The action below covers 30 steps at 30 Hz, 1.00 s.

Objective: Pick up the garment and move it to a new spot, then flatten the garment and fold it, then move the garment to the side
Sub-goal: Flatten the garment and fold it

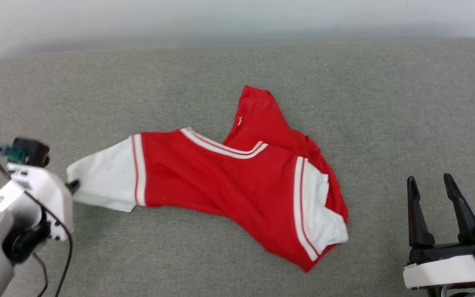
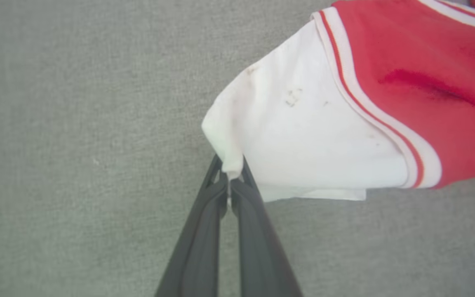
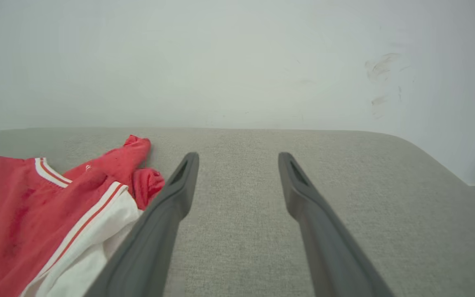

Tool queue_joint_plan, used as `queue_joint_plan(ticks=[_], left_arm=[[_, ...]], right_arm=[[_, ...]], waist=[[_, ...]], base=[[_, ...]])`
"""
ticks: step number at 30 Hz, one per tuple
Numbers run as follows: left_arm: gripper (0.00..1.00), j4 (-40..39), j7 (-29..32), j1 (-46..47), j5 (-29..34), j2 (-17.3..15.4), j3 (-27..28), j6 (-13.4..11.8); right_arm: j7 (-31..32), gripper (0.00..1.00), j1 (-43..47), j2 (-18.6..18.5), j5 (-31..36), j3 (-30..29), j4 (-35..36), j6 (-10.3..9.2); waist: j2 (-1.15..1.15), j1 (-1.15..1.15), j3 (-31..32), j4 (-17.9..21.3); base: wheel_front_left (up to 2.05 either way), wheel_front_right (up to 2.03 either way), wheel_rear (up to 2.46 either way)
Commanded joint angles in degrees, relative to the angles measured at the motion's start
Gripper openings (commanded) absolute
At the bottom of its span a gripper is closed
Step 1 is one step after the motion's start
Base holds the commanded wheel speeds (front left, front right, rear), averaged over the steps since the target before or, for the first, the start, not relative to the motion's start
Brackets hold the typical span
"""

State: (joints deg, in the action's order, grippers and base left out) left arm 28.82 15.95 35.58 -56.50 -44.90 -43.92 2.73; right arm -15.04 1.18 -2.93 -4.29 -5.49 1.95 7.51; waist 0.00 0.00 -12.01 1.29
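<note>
Here, the left gripper (image 2: 230,181) pinches the white sleeve hem (image 2: 231,165), at nine o'clock, of a bright red V-neck T-shirt (image 1: 221,177) on a grey fabric cushion (image 1: 386,103). The right gripper (image 1: 431,187) waits at four o'clock, jaws wide. The cloth looks limp, light; its opposite sleeve (image 1: 320,206) suits a second hold.

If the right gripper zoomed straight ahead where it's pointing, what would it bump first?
Likely not the garment, which lies off to its left. The right gripper points across the grey surface toward the wall; which it meets first is unclear.
</note>
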Motion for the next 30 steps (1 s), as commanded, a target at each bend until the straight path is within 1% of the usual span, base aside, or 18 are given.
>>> queue_joint_plan(ticks=[1,5,8,11,12,13,15,16,21,23,26,30], left_arm=[[0.0,0.0,-0.5,-1.6,-0.6,-0.6,0.3,-0.8],[0.0,1.5,-0.7,-5.9,-2.9,-0.4,0.6,-1.7],[0.0,3.6,-0.9,-7.9,-4.1,0.8,0.5,-1.8],[0.0,5.9,-2.5,-9.0,-4.0,2.5,0.1,-1.8],[0.37,6.6,-3.8,-8.8,-3.6,3.1,0.3,-2.1],[1.0,7.1,-5.5,-8.5,-3.2,3.7,0.6,-2.4],[1.0,8.0,-9.7,-7.8,-1.9,4.3,1.1,-3.1],[1.0,8.0,-9.7,-7.8,-1.9,4.3,1.1,-3.1],[1.0,8.6,-21.5,-7.6,1.6,6.4,2.2,-5.8],[1.0,8.1,-26.1,-8.2,3.0,7.1,2.6,-7.2],[1.0,6.6,-29.8,-9.4,4.8,8.6,3.2,-9.4],[1.0,2.8,-31.1,-11.4,8.4,9.9,5.6,-13.1]], right_arm=[[-0.2,1.0,0.2,0.1,0.4,-0.1,0.1,-0.04],[-0.2,1.0,0.1,0.1,0.5,0.0,-0.2,-0.04],[-0.2,1.0,-0.1,0.1,0.7,0.2,-0.3,-0.04],[-0.2,1.0,-0.1,0.1,1.0,0.3,-0.6,-0.04],[-0.2,1.0,-0.1,0.1,1.1,0.3,-0.6,-0.04],[-0.2,1.0,-0.3,0.1,1.4,0.3,-0.6,-0.04],[-0.2,1.0,-1.0,0.1,1.9,0.2,0.0,-0.04],[-0.2,1.0,-1.0,0.1,1.9,0.2,0.0,-0.04],[-0.2,1.0,-3.1,-2.2,1.7,0.1,1.6,-0.04],[-0.2,1.0,-4.5,-3.5,1.3,0.3,2.6,-0.04],[-0.2,1.0,-6.7,-5.9,0.8,0.8,3.9,-0.04],[-0.2,1.0,-9.5,-10.1,-0.2,2.8,4.4,-0.04]], waist=[[0.0,0.0,0.4,-0.5],[0.0,0.0,0.6,-0.9],[0.0,0.0,0.7,-0.9],[0.0,0.0,1.0,-0.8],[0.0,0.0,1.2,-0.8],[0.0,0.0,1.5,-0.9],[0.0,0.0,2.1,-1.0],[0.0,0.0,2.1,-1.0],[0.0,0.0,3.9,-1.6],[0.0,0.0,4.6,-2.0],[0.0,0.0,5.5,-2.9],[0.0,0.0,6.3,-4.0]], base=[[0.0,0.0,0.0],[0.0,0.0,0.0],[0.0,0.0,0.0],[0.0,0.0,0.0],[0.0,0.0,0.0],[0.0,0.0,0.0],[0.0,0.0,0.0],[0.0,0.0,0.0],[0.0,0.0,0.0],[0.0,0.0,0.0],[0.0,0.0,0.0],[0.0,0.0,0.0]])
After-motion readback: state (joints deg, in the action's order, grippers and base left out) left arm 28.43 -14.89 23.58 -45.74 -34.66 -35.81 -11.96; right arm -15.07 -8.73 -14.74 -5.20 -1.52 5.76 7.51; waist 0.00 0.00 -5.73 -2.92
